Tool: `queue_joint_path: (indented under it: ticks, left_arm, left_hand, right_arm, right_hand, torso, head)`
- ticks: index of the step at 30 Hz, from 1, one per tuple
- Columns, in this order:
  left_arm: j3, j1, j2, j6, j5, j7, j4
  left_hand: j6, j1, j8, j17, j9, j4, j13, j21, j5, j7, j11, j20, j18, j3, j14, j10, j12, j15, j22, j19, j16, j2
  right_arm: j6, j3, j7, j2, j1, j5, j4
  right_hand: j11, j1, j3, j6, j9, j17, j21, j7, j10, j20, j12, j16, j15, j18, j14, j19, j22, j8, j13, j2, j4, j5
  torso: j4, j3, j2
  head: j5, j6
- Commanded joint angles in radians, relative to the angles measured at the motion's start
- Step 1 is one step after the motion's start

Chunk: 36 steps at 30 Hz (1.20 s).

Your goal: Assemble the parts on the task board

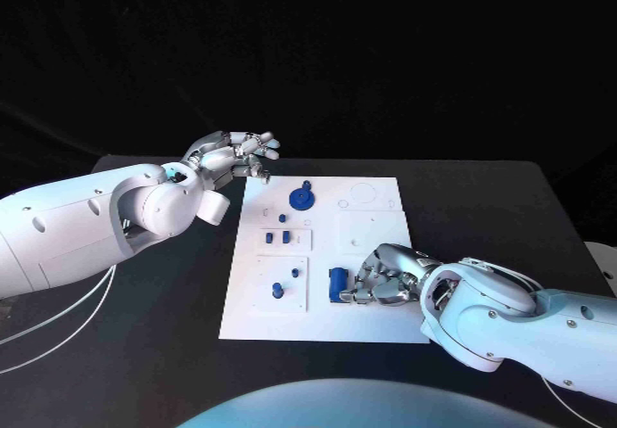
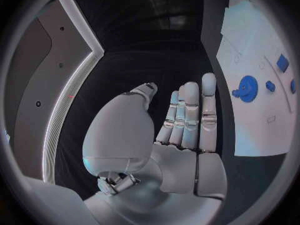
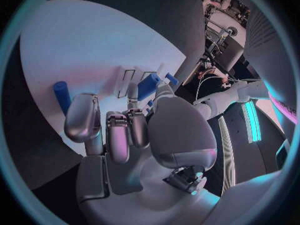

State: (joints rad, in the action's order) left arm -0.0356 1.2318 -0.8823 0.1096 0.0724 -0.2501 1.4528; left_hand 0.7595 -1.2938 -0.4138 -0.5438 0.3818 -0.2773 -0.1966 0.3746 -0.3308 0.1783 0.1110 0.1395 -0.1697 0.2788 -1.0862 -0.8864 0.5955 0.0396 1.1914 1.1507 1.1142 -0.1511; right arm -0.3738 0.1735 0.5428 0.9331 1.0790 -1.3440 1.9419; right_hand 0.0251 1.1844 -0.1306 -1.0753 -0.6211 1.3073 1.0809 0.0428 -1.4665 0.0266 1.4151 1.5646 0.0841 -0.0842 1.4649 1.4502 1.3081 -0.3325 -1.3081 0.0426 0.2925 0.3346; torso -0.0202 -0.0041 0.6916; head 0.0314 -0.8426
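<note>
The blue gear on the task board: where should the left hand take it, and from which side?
Probably from above, pinching the round toothed rim of the blue gear. It lies flat on the task board, so its sides are low, and the left hand is beside that far end.

the task board (image 1: pixel 373 316) looks like a flat matt white plate, smooth, with shallow recessed outlines. the parts look like blue plastic with a dull sheen: a toothed blue gear (image 1: pixel 302 197), small blue pegs (image 1: pixel 278 289) and a blue block (image 1: pixel 338 283). the bench (image 1: pixel 154 357) is black and matt, reflecting almost nothing. the left robot hand (image 1: pixel 235 153) and the right robot hand (image 1: pixel 382 278) have a silvery, satin metallic finish with soft highlights, and their fingers (image 2: pixel 209 105) look smooth with a paler tip. the arms (image 1: pixel 78 223) wear glossy white, smooth plastic-looking shells.
</note>
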Motion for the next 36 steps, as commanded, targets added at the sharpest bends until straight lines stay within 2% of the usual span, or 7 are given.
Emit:
queue_joint_path:
  ticks: [1,8,12,14,17,20,36]
  left_arm:
    - [0.001,0.001,0.001,-0.012,-0.002,-0.003,0.003]
    - [0.001,0.001,-0.001,-0.011,-0.002,-0.002,0.004]
    - [0.001,0.001,-0.002,-0.011,-0.002,-0.001,0.004]
    - [0.001,0.001,-0.003,-0.011,-0.002,0.000,0.004]
    - [0.001,0.001,-0.003,-0.012,-0.002,0.000,0.004]
    - [0.001,0.001,-0.002,-0.012,-0.002,0.000,0.003]
    - [0.001,0.001,-0.004,-0.012,-0.002,-0.001,0.004]
  left_hand:
    - [-0.007,-0.001,-0.007,0.001,0.001,-0.004,0.000,-0.004,0.004,-0.002,0.000,0.003,-0.009,0.000,0.006,0.005,0.004,0.001,-0.001,0.004,0.004,0.011]
    - [-0.007,-0.001,-0.007,0.001,0.001,-0.004,0.000,-0.004,0.004,-0.002,0.000,0.003,-0.009,0.000,0.006,0.005,0.004,0.001,-0.001,0.004,0.004,0.011]
    - [-0.009,0.000,-0.009,0.003,0.001,-0.005,0.000,-0.006,0.008,-0.002,0.000,0.003,-0.009,-0.003,0.006,0.007,0.006,0.001,-0.001,0.005,0.005,0.013]
    - [-0.009,0.000,-0.009,0.003,0.001,-0.005,0.000,-0.006,0.008,-0.002,0.000,0.003,-0.009,-0.003,0.006,0.007,0.006,0.001,-0.001,0.005,0.005,0.013]
    - [-0.009,0.000,-0.009,0.003,0.001,-0.005,0.000,-0.006,0.008,-0.002,0.000,0.003,-0.009,-0.003,0.006,0.007,0.006,0.001,-0.001,0.005,0.005,0.013]
    - [-0.010,-0.001,-0.009,0.003,0.001,-0.005,0.000,-0.006,0.008,-0.002,0.000,0.003,-0.009,-0.003,0.006,0.007,0.006,0.001,-0.001,0.006,0.005,0.013]
    - [-0.010,-0.002,-0.010,0.003,0.001,-0.005,0.000,-0.007,0.009,-0.002,0.000,0.003,-0.009,-0.003,0.007,0.009,0.006,0.001,-0.001,0.006,0.006,0.014]
  right_arm:
    - [0.021,0.000,0.001,-0.009,0.000,-0.017,-0.015]
    - [0.022,0.000,0.001,-0.015,0.000,-0.019,-0.026]
    - [0.035,0.000,-0.005,-0.012,0.000,-0.018,-0.025]
    - [0.045,0.000,-0.012,-0.011,0.000,-0.016,-0.024]
    - [0.057,0.000,-0.025,-0.012,0.000,-0.013,-0.024]
    - [0.065,0.000,-0.034,-0.013,0.000,-0.010,-0.023]
    - [0.036,0.000,-0.037,0.007,0.000,-0.017,-0.008]
  right_hand:
    - [0.004,0.025,0.004,-0.005,-0.001,0.256,0.006,-0.001,-0.021,-0.003,0.006,0.004,0.003,-0.001,0.104,0.006,0.139,0.005,-0.125,-0.009,-0.002,0.017]
    - [0.004,0.035,0.004,-0.006,-0.001,0.257,0.007,-0.001,-0.022,-0.003,0.007,0.004,0.003,-0.001,0.104,0.006,0.140,0.006,-0.127,-0.010,-0.002,0.020]
    - [0.004,0.042,-0.005,-0.008,-0.002,0.256,0.005,-0.001,-0.022,-0.003,0.006,0.004,0.003,-0.001,0.104,0.006,0.140,0.006,-0.127,0.002,-0.002,0.019]
    - [0.004,0.056,-0.018,-0.009,-0.004,0.254,0.004,-0.001,-0.022,-0.004,0.005,0.003,0.004,-0.001,0.104,0.006,0.141,0.008,-0.126,0.019,-0.002,0.004]
    - [0.003,0.109,-0.034,-0.011,-0.007,0.254,0.001,0.000,-0.022,-0.004,0.005,0.003,0.003,-0.001,0.104,0.005,0.141,0.011,-0.127,0.046,-0.003,-0.058]
    - [0.002,0.127,-0.050,-0.014,-0.008,0.253,-0.002,0.001,-0.023,-0.003,0.007,0.003,0.002,-0.001,0.104,0.005,0.142,0.013,-0.129,0.056,-0.001,-0.096]
    - [0.002,0.129,-0.058,-0.020,-0.011,0.257,-0.002,0.000,-0.025,-0.003,0.010,0.004,0.002,-0.001,0.105,0.006,0.142,0.012,-0.132,0.049,0.001,-0.115]
  torso:
    - [0.0009,-0.0001,0.000]
    - [-0.0001,-0.0003,0.000]
    - [-0.0005,0.0000,0.000]
    - [-0.0005,0.0002,-0.001]
    - [-0.0007,0.0004,0.000]
    - [-0.0005,0.0002,0.000]
    - [-0.0003,0.0005,0.000]
  head:
    - [-0.001,0.000]
    - [0.000,-0.002]
    - [0.001,-0.003]
    - [0.002,-0.004]
    - [0.002,-0.004]
    - [0.000,-0.004]
    - [0.003,-0.007]
